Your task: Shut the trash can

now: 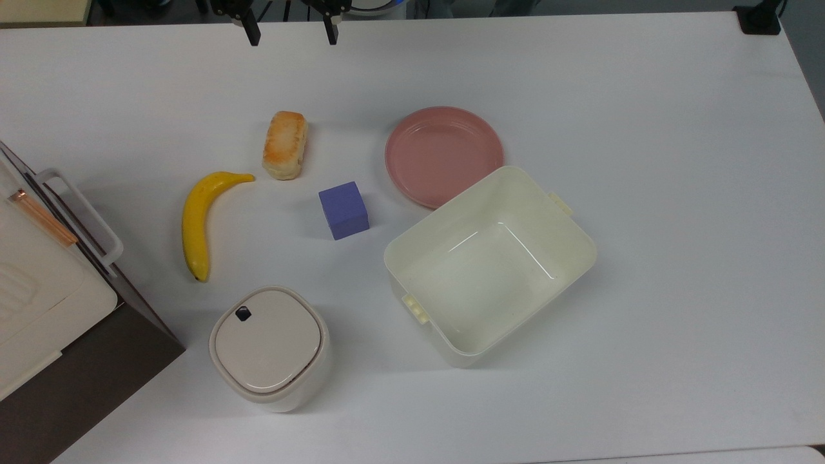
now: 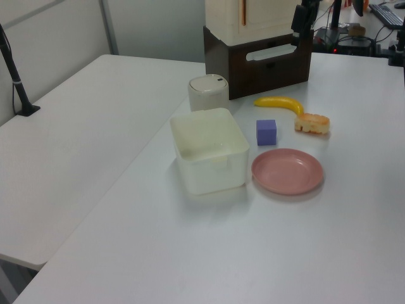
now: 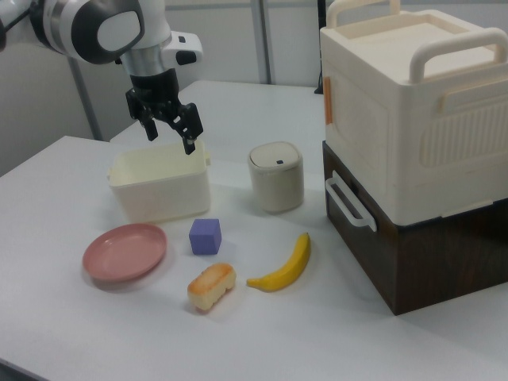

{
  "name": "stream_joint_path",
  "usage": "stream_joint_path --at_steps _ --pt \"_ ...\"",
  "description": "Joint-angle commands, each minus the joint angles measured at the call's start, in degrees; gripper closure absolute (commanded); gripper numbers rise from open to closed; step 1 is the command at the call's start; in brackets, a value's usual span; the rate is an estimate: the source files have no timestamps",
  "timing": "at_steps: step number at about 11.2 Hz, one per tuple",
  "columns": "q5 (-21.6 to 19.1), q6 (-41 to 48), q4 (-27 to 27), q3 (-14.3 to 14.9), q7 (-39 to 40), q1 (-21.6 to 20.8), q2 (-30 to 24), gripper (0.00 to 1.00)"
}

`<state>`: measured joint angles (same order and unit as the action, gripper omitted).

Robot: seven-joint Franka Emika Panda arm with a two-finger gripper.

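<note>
1. Top view's left edge: cream appliance (image 1: 38, 283) with a handle, sitting on a dark brown box (image 1: 97, 367).
2. Banana (image 1: 195, 219) lies just right of it on the white table (image 1: 677, 193). Bread roll (image 1: 285, 145) is up and to the right of the banana.
3. Trash can (image 1: 269, 348) stands below the banana, near the top view's bottom edge. Lid is flat down, black button (image 1: 243, 314) at its upper-left corner. Nothing touching it.
4. Gripper (image 1: 291, 32) is at the top view's top edge, well apart from the trash can. Fingers spread wide, holding nothing. In the right view the gripper (image 3: 168, 125) hangs in the air in front of the tub.
5. Purple cube (image 1: 343, 209) is between the roll and the tub.
6. Pink plate (image 1: 443, 154) sits right of the cube; the cream tub's (image 1: 399, 258) rim overlaps its lower right edge.
7. Tub is open-topped, nothing inside.
</note>
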<state>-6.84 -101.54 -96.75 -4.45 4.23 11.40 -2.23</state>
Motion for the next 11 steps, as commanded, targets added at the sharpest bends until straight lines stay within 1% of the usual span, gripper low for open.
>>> stream_joint_path --at_steps 1,4,6,11 --pt "0.51 -1.29 -1.42 0.41 1.57 -0.67 -0.75 0.00" --pt "0.42 -1.03 -1.42 0.41 1.30 -0.50 -0.67 0.00" --pt "0.25 -1.55 -1.42 0.41 -3.94 -0.59 -0.75 0.00" --pt "0.33 -0.94 -0.81 0.58 -4.67 -0.15 -1.02 0.00"
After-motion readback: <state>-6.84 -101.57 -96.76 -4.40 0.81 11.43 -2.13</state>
